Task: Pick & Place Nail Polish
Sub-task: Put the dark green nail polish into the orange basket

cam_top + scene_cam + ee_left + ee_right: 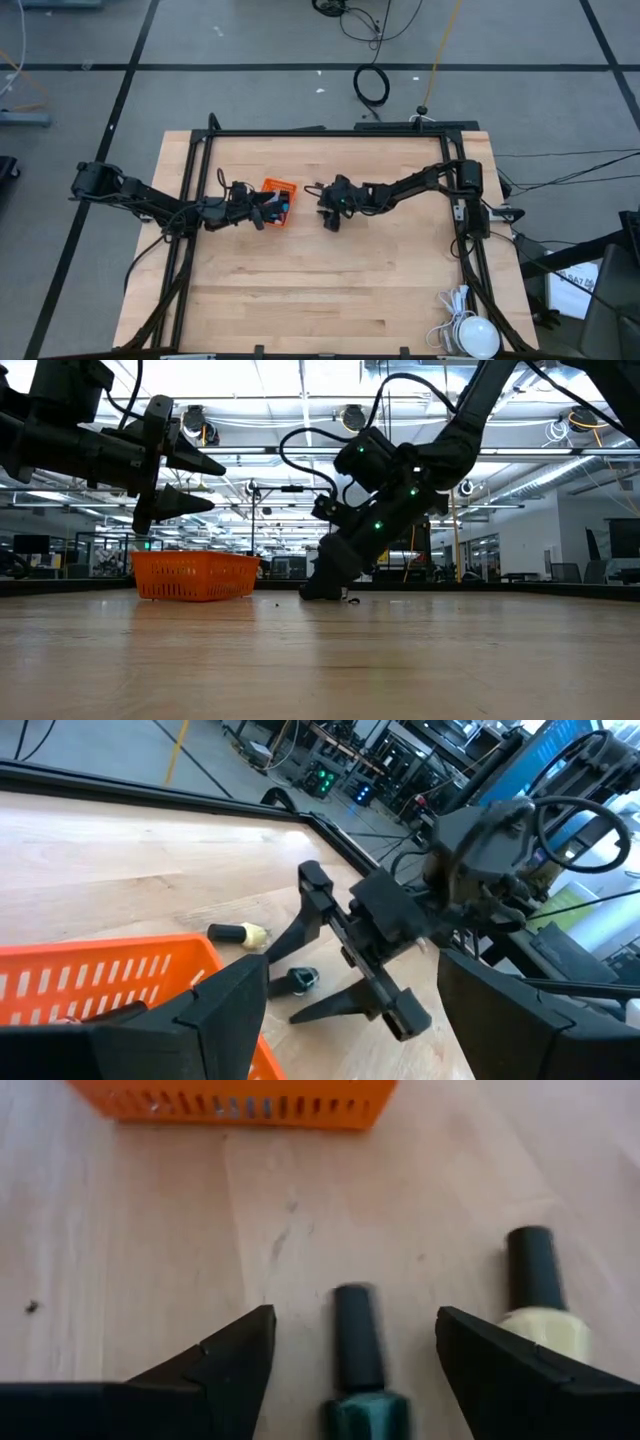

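A green nail polish bottle (362, 1380) with a dark cap lies on its side on the wooden table, its cap toward the orange mesh basket (235, 1102). My right gripper (355, 1315) is open, slanting down, with one finger on each side of this bottle and touching neither side. A pale yellow bottle (540, 1315) lies just outside one finger. The left wrist view shows both bottles, green (303, 980) and yellow (238, 933). My left gripper (195, 482) hangs open above the basket (195, 575), holding nothing.
The basket (279, 197) stands mid-table between the two grippers, left (268, 208) and right (330, 216). A black frame (330, 132) borders the table's far edge and sides. A white round object with a cable (470, 335) lies at the near right corner. Bare wood fills the near half.
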{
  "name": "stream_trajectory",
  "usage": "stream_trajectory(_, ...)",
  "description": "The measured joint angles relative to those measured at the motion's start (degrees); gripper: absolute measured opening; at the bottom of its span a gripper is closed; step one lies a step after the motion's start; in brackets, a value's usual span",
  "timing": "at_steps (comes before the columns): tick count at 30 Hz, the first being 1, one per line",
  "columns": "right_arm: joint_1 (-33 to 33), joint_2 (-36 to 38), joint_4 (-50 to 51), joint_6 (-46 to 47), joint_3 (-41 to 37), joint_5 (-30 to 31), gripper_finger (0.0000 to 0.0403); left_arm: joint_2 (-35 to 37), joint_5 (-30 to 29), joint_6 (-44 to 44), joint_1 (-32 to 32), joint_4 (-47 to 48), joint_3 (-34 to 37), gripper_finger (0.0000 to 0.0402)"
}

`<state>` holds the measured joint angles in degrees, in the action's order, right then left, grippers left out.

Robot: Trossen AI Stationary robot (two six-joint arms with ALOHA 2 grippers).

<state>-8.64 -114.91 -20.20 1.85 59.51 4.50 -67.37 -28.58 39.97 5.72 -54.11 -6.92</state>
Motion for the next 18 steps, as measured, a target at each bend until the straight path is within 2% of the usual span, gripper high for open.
stream_trajectory(4,0.1,0.5,1.7,-3.9,0.1,0.5,0.0265,0.0,0.1,0.0,0.0,0.0,0.0,0.0283)
stream_trajectory(11,0.3,3.8,5.4,-3.6,-0.1,-0.1,0.0265,0.0,0.1,-0.1,0.0,0.3,0.0,0.0283)
stream_trajectory(18,0.3,3.8,9.3,-4.7,0.0,-0.2,0.0265,0.0,0.1,-0.3,0.0,0.3,0.0,0.0283)
